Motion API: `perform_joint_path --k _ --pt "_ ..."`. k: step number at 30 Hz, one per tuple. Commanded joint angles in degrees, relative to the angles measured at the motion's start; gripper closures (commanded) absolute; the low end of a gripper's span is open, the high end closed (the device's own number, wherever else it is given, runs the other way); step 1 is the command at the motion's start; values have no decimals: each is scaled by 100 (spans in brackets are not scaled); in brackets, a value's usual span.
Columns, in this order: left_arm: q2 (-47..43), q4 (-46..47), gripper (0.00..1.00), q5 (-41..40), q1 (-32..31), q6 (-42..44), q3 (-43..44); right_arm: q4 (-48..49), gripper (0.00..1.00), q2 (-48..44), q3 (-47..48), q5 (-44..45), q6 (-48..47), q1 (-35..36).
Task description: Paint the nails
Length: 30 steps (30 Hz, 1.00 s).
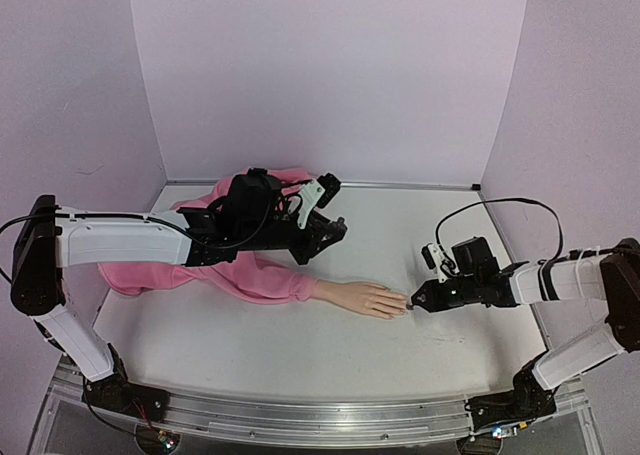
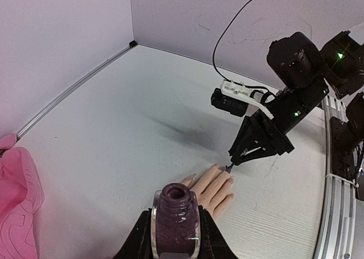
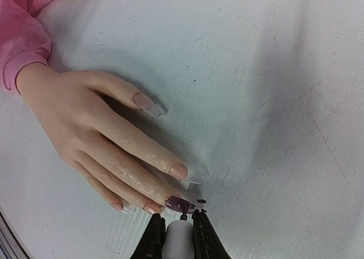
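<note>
The mannequin hand (image 1: pixel 365 298) lies palm down on the white table, fingers pointing right. Of its nails, the middle finger's (image 3: pixel 179 202) is dark purple; the index nail (image 3: pixel 178 171), thumb nail (image 3: pixel 142 101) and ring nail (image 3: pixel 151 208) are skin-toned. My right gripper (image 3: pixel 179 225) is shut on the white brush cap (image 3: pixel 180 236), and the brush tip (image 3: pixel 183 216) rests on the purple nail. Seen from the left wrist, the right gripper (image 2: pixel 236 159) is at the fingertips. My left gripper (image 2: pixel 175 236) is shut on the open purple polish bottle (image 2: pixel 175 213), held upright above the wrist of the hand (image 2: pixel 216 185).
The pink sleeve (image 1: pixel 250 275) runs left from the hand under the left arm (image 1: pixel 130 240). Purple walls close in the back and both sides. A metal rail (image 1: pixel 300 415) edges the table's front. The right arm's black cable (image 1: pixel 500 203) loops above it.
</note>
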Motion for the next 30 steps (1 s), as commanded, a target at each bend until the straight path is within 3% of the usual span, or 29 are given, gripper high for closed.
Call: perform_joint_path --k 1,22,30 --pt "-260 312 100 11 23 -57 96 -64 100 49 139 -19 -33 38" --pt "-306 309 100 -24 22 -48 26 -310 100 -80 145 528 126 32" --pt "-339 316 100 -37 22 -57 -11 -49 100 -473 -93 60 -47 36"
